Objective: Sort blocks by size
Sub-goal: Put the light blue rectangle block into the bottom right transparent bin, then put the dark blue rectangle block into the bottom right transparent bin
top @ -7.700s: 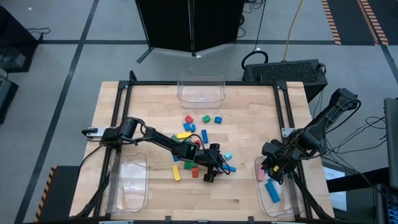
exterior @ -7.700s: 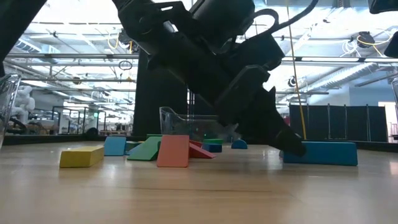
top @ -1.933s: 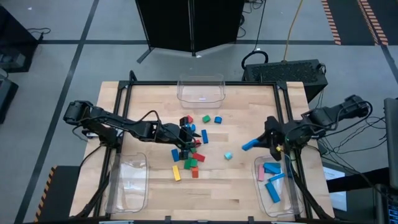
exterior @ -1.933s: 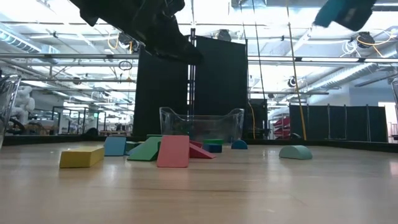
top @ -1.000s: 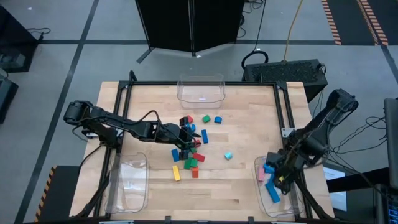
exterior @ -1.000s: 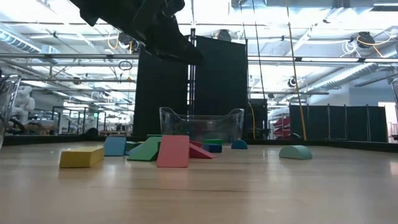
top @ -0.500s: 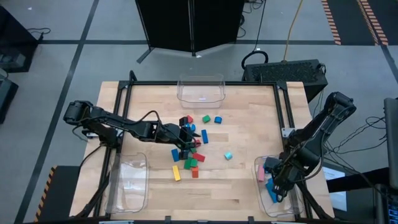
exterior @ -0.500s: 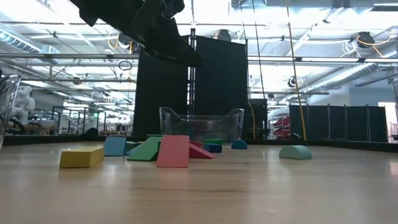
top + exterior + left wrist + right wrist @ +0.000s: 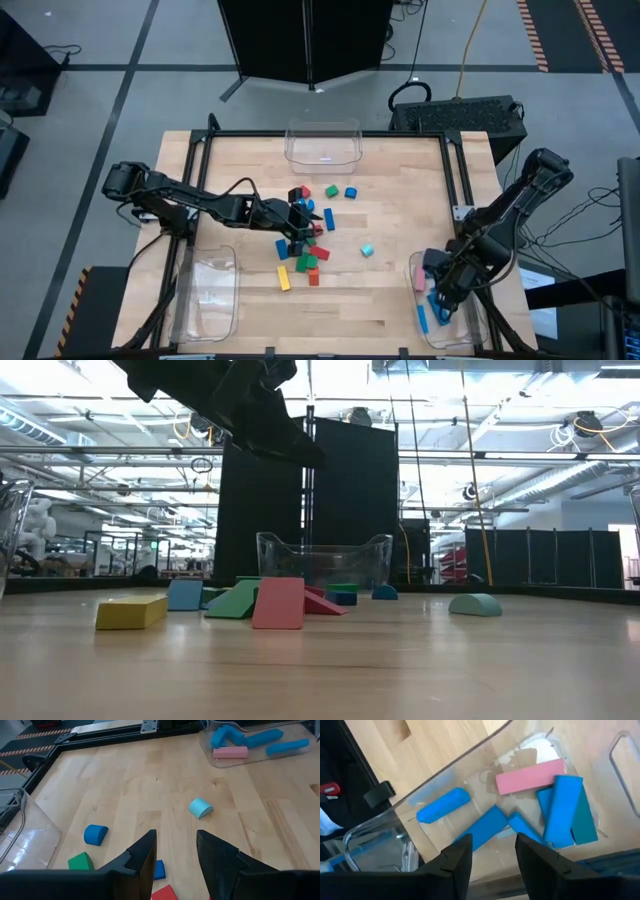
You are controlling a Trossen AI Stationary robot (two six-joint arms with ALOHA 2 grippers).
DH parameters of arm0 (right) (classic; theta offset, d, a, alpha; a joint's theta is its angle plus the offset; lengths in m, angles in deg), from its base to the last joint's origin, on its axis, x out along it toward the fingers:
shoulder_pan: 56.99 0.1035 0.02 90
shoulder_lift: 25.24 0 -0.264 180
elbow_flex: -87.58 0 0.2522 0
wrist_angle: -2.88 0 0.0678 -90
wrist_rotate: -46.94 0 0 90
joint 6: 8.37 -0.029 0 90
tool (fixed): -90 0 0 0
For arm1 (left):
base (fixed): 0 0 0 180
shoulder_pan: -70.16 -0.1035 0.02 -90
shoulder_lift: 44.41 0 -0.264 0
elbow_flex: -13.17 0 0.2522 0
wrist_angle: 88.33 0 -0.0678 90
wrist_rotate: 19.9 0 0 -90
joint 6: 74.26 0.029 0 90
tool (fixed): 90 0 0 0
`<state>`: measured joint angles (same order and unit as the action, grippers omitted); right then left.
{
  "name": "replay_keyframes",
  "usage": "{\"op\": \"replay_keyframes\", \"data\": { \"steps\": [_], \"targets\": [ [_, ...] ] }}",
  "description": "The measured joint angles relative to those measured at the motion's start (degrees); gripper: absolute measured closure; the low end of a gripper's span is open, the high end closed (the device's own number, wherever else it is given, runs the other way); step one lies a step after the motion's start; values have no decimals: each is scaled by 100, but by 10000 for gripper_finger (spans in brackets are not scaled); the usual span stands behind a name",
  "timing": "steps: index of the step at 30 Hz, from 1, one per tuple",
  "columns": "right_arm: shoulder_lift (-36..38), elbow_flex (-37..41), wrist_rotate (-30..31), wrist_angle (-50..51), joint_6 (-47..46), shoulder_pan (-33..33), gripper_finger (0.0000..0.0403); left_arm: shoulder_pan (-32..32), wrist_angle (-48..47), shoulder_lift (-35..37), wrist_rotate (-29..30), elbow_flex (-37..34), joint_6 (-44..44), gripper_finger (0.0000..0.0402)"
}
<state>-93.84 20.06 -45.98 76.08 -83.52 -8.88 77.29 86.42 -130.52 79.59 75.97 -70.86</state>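
Note:
Loose blocks lie mid-table: a yellow bar [image 9: 283, 279], green [image 9: 306, 263] and red [image 9: 313, 278] pieces, a cyan half-round [image 9: 367, 250] and others behind them. My left gripper [image 9: 300, 240] hovers open above this cluster; a small blue block [image 9: 159, 869] and a red one [image 9: 164, 893] show below its fingers. My right gripper [image 9: 440, 295] stands open over the right clear bin [image 9: 458, 336], pointing steeply down. On the bin's floor lie a pink bar [image 9: 530, 776] and several blue bars [image 9: 562, 810], none between the fingers.
An empty clear bin [image 9: 323, 142] stands at the far edge and another [image 9: 205, 295] at the near left. A black frame [image 9: 320, 134] runs round the tabletop. Bare wood lies between the cluster and the right bin.
My right gripper has sunk a little over the right bin, tipped further downward and let go of a blue bar. That bar now lies on the bin's floor near the wall facing the table's middle. My left gripper has risen and moved to the left.

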Motion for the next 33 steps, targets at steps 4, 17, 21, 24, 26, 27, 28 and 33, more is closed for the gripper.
{"op": "replay_keyframes", "data": {
  "steps": [4, 17, 21, 24, 26, 27, 28, 33],
  "targets": [
    [0, 0, 272, 2, 466, -208, 259, 0, -2, -1, 1, 0, 2, 260],
    [0, -37, 769, 22, 1657, -788, 259, 2, 13, 1, 633, 0, 46, 260],
    [0, -369, 1219, 24, 1763, -988, 259, 0, -2, -1, 675, 0, 46, 260],
    [0, -765, 2017, 23, 2015, -1057, 259, 0, -8, -2, 690, 0, 46, 260],
    [0, -1024, 2641, 14, 2257, -1056, 259, 0, -13, -1, 690, 0, 46, 260],
    [0, -1131, 2918, 11, 2378, -1055, 259, 0, -28, -2, 690, 1, 46, 260],
    [0, -1233, 3177, 11, 2505, -1055, 259, 0, -49, -2, 690, 0, 46, 260],
    [2, -1480, 4063, -106, 3128, -1105, 259, 0, -243, -2, 690, 0, 46, 260]
  ]
}}
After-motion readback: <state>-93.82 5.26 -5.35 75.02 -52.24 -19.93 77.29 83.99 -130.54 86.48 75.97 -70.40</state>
